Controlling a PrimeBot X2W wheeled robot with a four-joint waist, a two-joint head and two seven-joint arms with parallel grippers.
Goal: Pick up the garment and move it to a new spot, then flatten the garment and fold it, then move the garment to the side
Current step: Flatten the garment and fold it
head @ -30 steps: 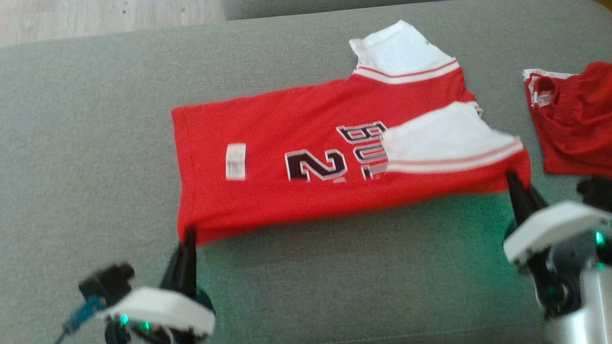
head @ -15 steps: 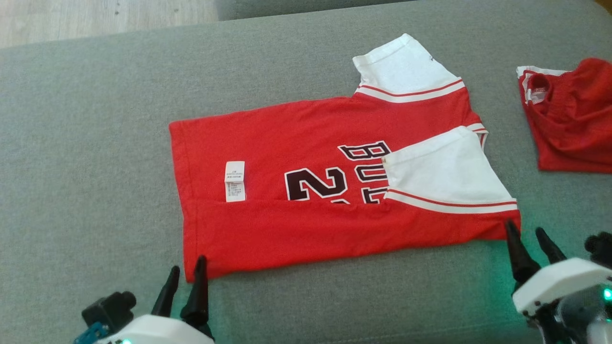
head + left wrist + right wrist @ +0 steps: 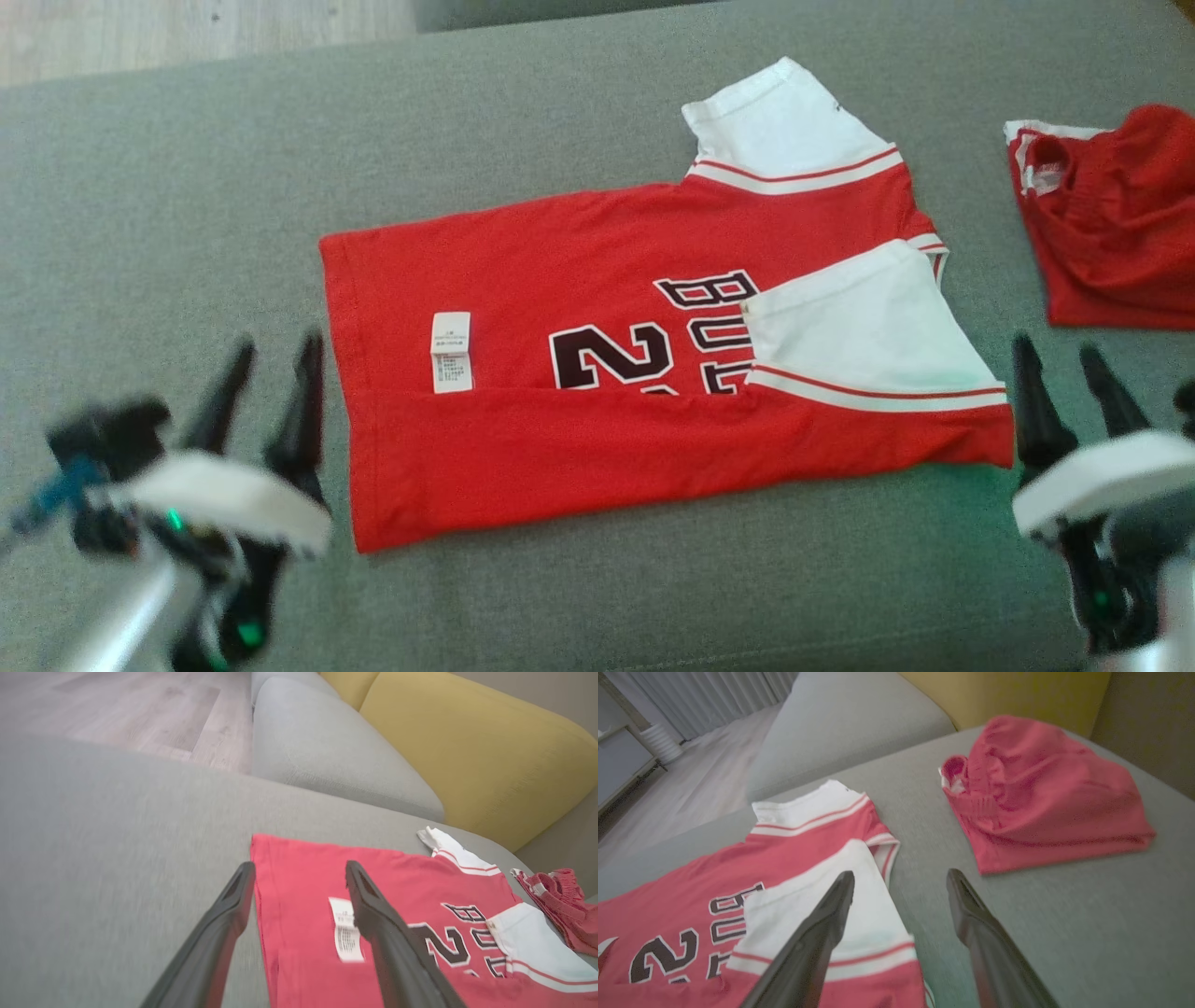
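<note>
The dark number and letters printed on the red knit jersey with white sleeves are partly hidden. The jersey's near long edge is folded up over the foot of the digits, and one white sleeve with a red-striped cuff lies folded across the lettering. A small white care label shows on the red cloth, but its print is too small to read. The crumpled red shorts with a gathered waistband are cut off by the picture's right edge.

The jersey lies flat in the middle of the grey woven sofa cushion, hem toward the robot's left.

The left hand, blurred in the head view, sits just beside the hem with its two long dark fingers spread and nothing between them. The right hand, equally released and empty, stands between the jersey's shoulder end and the shorts.

A rounded mustard-yellow back cushion rises behind.
</note>
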